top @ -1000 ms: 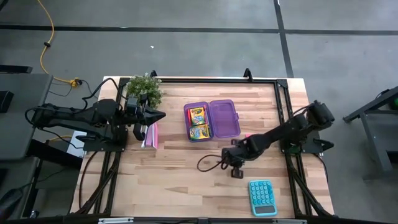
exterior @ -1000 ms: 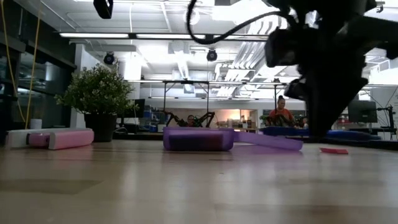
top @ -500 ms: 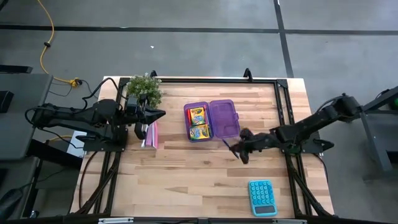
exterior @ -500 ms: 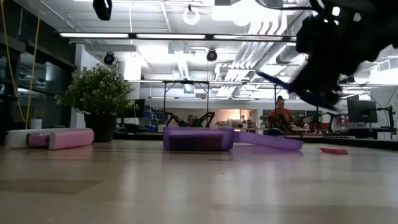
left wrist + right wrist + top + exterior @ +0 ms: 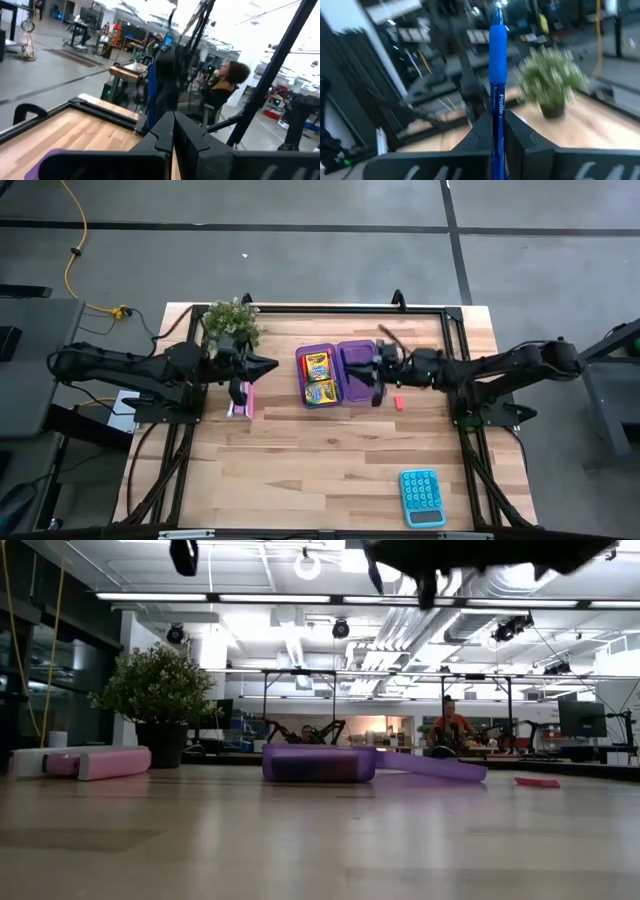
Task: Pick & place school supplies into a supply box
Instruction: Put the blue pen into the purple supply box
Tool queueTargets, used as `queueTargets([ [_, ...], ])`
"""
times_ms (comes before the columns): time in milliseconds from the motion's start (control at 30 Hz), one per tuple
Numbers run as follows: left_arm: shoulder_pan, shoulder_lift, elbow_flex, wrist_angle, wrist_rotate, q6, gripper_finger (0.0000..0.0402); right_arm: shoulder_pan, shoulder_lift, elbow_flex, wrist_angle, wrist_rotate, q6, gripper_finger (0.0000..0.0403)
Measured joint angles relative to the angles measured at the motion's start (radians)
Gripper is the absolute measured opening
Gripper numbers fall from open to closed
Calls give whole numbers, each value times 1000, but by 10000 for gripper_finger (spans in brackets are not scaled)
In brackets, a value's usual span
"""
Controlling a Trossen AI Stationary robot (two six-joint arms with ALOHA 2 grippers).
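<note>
Swinging up from the near table, the right gripper (image 5: pixel 378 372) has carried a blue pen to the supply box (image 5: pixel 341 372) within a second and now hovers over its empty half; the other half holds two crayon boxes (image 5: pixel 318 377). A pink eraser (image 5: pixel 398 401) lies just beside. The left gripper (image 5: pixel 262 365) waits near the plant (image 5: pixel 232 323).

Low view: the box (image 5: pixel 320 762) sits open, arms dark overhead.

Left wrist: its fingers (image 5: pixel 161 135) are pressed together, empty.

Right wrist: the fingers (image 5: pixel 481 131) pinch the pen (image 5: pixel 497 70), so a handover to the left gripper looks next.
</note>
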Motion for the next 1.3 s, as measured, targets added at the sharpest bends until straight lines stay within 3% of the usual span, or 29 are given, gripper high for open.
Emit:
queueTargets([
  [300,1,107,0,146,44,8,0,-35,0,112,-34,-152,-42,0],
  [700,1,112,0,149,33,5,0,-29,0,105,-23,-150,-30,0],
  [833,1,155,1,218,30,-2,6,-29,42,104,12,-156,4,0],
  [1067,1,300,92,228,81,9,83,-29,173,136,165,-264,73,0],
  [1300,2,418,193,225,138,-15,168,-27,263,262,77,-407,72,0],
])
